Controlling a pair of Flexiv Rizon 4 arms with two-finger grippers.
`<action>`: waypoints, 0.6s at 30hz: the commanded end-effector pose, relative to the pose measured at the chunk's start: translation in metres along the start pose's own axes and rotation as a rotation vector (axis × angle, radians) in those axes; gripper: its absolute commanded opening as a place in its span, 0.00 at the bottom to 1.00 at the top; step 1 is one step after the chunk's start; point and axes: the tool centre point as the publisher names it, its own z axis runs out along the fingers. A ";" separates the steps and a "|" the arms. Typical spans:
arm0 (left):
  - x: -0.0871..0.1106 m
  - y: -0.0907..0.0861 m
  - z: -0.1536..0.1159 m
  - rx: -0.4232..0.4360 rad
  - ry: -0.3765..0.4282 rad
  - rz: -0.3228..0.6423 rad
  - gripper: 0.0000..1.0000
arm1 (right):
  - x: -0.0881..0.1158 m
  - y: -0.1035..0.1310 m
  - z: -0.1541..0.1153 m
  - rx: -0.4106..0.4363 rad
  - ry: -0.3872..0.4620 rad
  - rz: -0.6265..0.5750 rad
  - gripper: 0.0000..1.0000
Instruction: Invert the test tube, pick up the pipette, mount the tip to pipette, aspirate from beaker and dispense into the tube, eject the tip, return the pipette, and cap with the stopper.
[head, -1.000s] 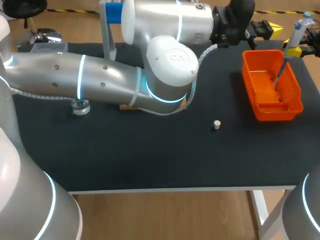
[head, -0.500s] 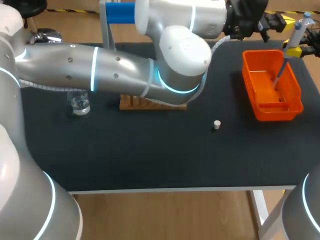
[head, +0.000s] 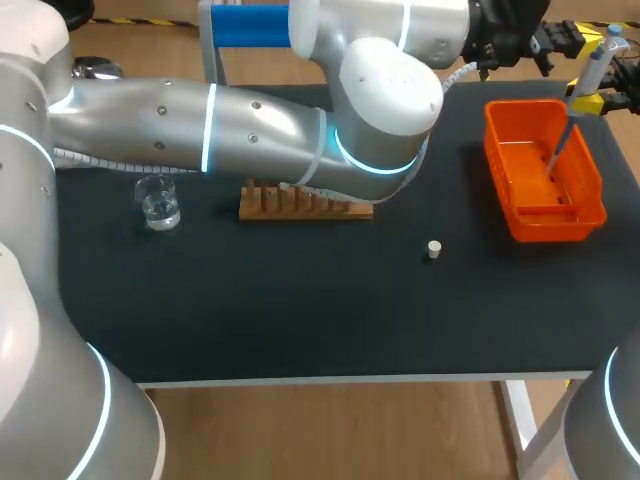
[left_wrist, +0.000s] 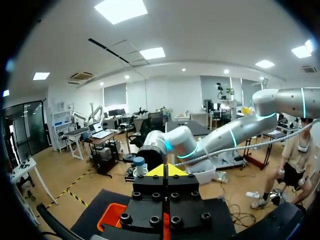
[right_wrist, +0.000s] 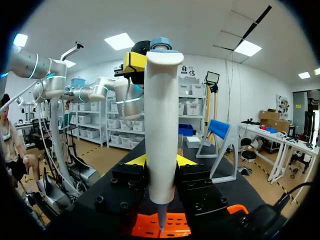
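Right end effector (right_wrist: 161, 160) clamped on the upright pipette (right_wrist: 161, 125), whose lower end points into the orange bin (head: 560, 225) at the far right of the table (head: 300, 310). Left end effector (left_wrist: 166, 171) pinched closed on nothing, held high by the bin's far side. Stopper (head: 433, 249) lies mid-table, with the rack (head: 300, 203) and beaker (head: 158, 203) further left.

The surface (head: 300, 320) looks like dark, matt cloth. The bin (head: 555, 226) is shiny orange plastic. The beaker (head: 158, 203) is clear glass. The rack (head: 300, 206) is bare wood. The pipette (right_wrist: 161, 125) is smooth white plastic. The left arm (head: 200, 130) is smooth, silvery and a bit shiny.
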 end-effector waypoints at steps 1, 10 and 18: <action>-0.005 0.005 0.012 0.095 0.005 -0.002 0.00 | -0.002 -0.001 -0.003 0.000 0.008 0.000 0.00; -0.012 0.006 0.018 0.119 0.013 -0.024 0.00 | -0.002 -0.001 -0.003 0.000 0.008 0.000 0.00; -0.018 0.009 0.023 0.129 0.016 -0.055 0.00 | -0.002 -0.001 -0.003 0.000 0.008 0.000 0.00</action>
